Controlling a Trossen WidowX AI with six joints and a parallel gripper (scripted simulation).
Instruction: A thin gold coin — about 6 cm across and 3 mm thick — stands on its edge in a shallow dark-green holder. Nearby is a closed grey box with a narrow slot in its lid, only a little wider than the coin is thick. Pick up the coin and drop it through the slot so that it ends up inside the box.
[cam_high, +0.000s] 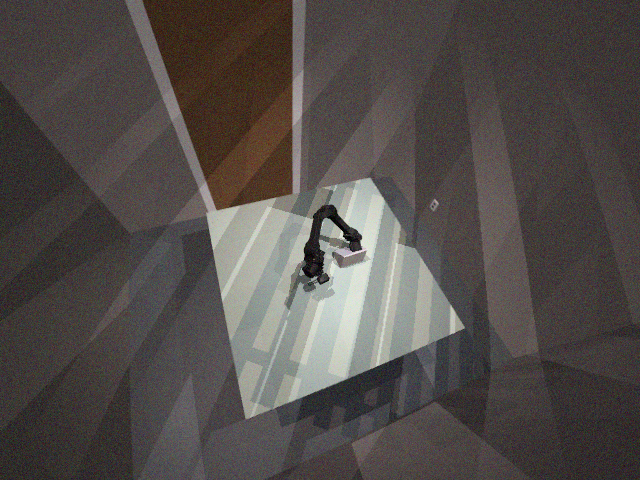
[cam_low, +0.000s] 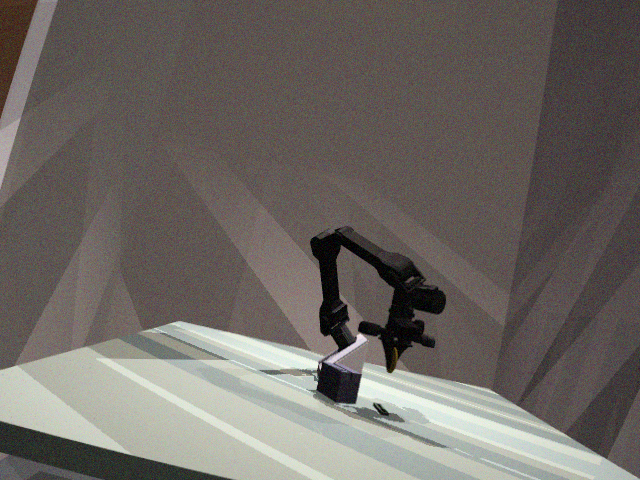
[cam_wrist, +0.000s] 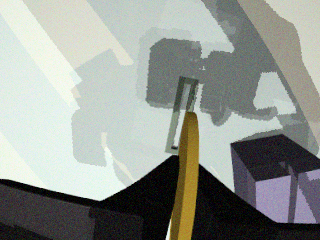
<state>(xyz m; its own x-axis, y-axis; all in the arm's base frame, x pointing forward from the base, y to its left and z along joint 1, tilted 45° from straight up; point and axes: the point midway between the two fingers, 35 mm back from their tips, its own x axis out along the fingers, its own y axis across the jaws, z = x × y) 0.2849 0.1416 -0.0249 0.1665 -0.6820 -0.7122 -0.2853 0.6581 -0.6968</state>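
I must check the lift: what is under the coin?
Under the coin, held in the closed jaws, lies the holder on the table, empty. The jaws cover the coin's upper part. The box stands beside.
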